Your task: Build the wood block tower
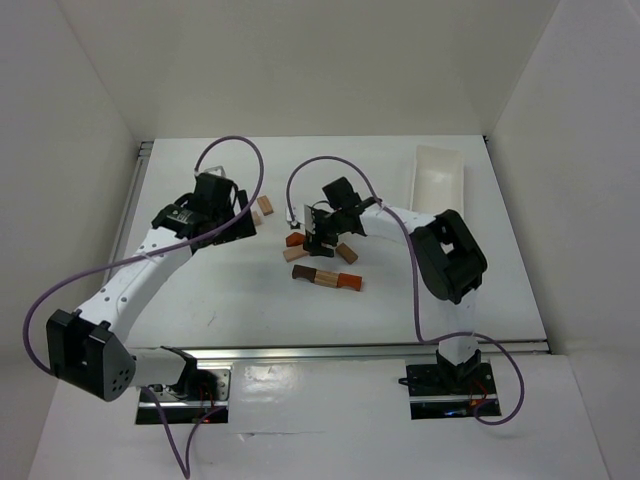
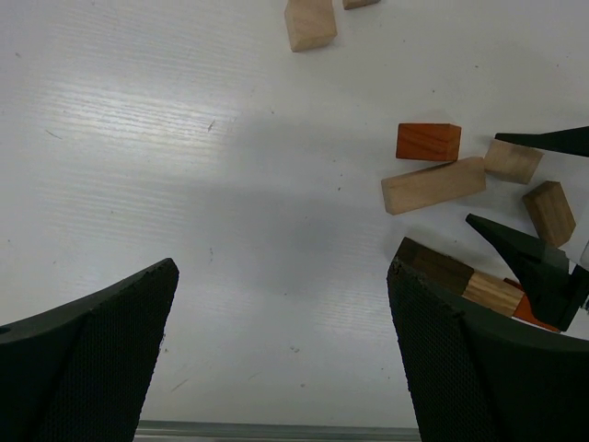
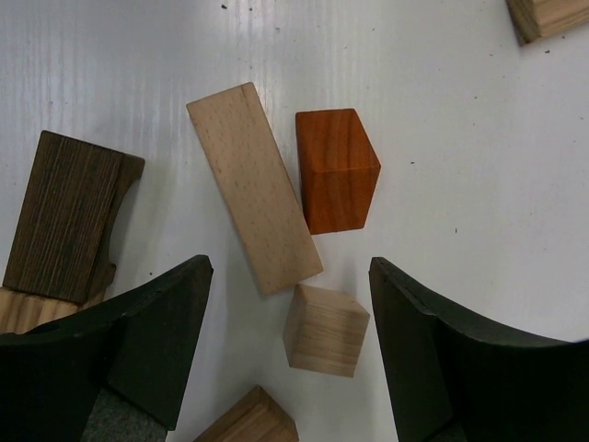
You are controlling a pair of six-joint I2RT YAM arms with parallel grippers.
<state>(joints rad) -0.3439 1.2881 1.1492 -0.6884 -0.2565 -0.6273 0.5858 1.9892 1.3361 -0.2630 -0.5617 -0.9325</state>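
The wood block tower's pieces lie loose on the white table. In the right wrist view a small tan cube (image 3: 325,330) sits between the fingers of my right gripper (image 3: 288,276), which is open and touches neither side of the cube. Just beyond it lie a tan bar (image 3: 253,187) and an orange block (image 3: 336,168), with a dark brown piece (image 3: 66,216) to the left. From above, my right gripper (image 1: 320,240) hovers over this cluster, near a row of dark, tan and orange blocks (image 1: 325,278). My left gripper (image 2: 282,272) is open over bare table, with a tan block (image 2: 310,23) farther off.
A white tray (image 1: 437,180) stands at the back right. Two tan blocks (image 1: 262,209) lie beside the left gripper (image 1: 235,215). White walls close in the table on three sides. A metal rail (image 1: 350,350) runs along the near edge, and purple cables loop above both arms.
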